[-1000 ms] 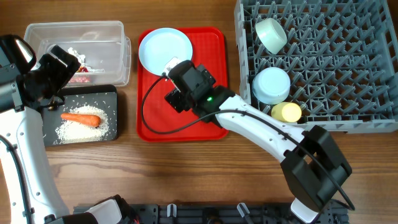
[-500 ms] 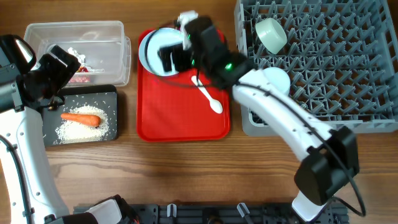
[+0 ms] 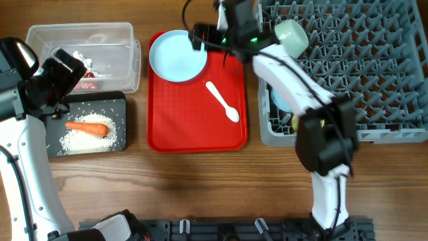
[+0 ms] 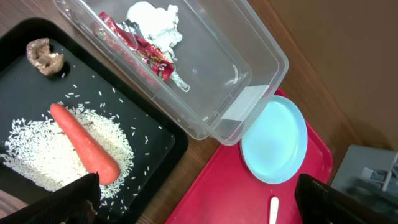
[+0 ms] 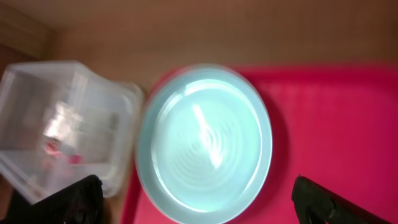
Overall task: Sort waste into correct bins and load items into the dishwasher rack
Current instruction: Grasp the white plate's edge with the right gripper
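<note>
The right jaws stand wide apart and empty above the round pale blue plate [image 3: 175,57], which lies at the 11 o'clock corner of the flat red tray [image 3: 194,130]. A white plastic spoon [image 3: 223,102] lies at the plate's 4 o'clock. The left jaws, also apart and empty, hang near the black rectangular tray [image 3: 118,102], which holds an orange carrot [image 3: 87,127] on loose white rice [image 3: 72,140]. At its 12 o'clock, the clear plastic tub [image 3: 80,30] holds a red-and-white wrapper [image 4: 142,48] and white tissue [image 4: 152,15].
</note>
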`<move>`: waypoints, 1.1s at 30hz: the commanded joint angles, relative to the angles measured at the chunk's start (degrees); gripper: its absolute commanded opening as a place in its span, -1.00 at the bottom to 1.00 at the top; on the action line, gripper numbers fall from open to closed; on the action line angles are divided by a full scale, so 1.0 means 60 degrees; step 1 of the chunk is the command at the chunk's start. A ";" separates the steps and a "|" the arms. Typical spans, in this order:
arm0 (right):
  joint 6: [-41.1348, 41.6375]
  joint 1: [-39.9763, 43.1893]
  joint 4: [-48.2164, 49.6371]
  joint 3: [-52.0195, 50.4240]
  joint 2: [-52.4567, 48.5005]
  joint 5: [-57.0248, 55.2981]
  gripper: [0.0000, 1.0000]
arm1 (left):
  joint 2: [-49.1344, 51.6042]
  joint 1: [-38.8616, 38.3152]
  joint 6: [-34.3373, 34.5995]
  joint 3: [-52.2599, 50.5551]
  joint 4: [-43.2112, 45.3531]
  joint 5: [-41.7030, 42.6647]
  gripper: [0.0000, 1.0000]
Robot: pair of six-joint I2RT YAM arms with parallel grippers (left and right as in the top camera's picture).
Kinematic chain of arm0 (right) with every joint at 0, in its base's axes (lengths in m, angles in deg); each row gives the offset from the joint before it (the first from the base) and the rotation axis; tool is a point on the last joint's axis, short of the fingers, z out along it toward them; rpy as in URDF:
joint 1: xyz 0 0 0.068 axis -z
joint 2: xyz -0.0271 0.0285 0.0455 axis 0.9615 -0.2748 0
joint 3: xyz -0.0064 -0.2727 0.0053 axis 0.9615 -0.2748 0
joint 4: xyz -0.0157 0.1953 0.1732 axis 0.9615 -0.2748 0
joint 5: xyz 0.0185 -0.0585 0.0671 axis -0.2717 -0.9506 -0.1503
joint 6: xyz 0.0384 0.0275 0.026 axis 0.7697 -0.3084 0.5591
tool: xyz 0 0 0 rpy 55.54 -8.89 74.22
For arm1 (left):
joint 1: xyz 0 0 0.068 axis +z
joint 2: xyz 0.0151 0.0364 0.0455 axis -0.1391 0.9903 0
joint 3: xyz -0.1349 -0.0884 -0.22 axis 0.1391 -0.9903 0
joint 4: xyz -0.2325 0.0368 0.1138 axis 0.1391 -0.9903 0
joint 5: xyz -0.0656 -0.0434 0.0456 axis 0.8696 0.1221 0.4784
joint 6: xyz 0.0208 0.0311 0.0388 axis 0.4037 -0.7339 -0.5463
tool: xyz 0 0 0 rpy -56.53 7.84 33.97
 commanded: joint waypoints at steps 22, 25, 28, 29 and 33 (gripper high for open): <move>0.2809 -0.1016 -0.0135 -0.0328 -0.1625 -0.2805 -0.08 | 0.0055 0.0062 0.0047 0.0011 0.0022 -0.0022 1.00; 0.2805 -0.1016 -0.0288 -0.0328 -0.1636 -0.2798 -0.65 | 0.0055 0.0062 0.0047 0.0011 0.0022 -0.0022 1.00; 0.2805 -0.1016 -0.0328 -0.0324 -0.1636 -0.2758 -0.83 | 0.0055 0.0062 0.0047 0.0011 0.0022 -0.0022 1.00; 0.2801 -0.1016 -0.0321 -0.0324 -0.1636 -0.2721 -0.83 | 0.0055 0.0062 0.0047 0.0011 0.0022 -0.0022 0.99; 0.2801 -0.0987 -0.0302 -0.0324 -0.1632 -0.2721 -0.87 | 0.0055 0.0062 0.0047 0.0011 0.0022 -0.0022 1.00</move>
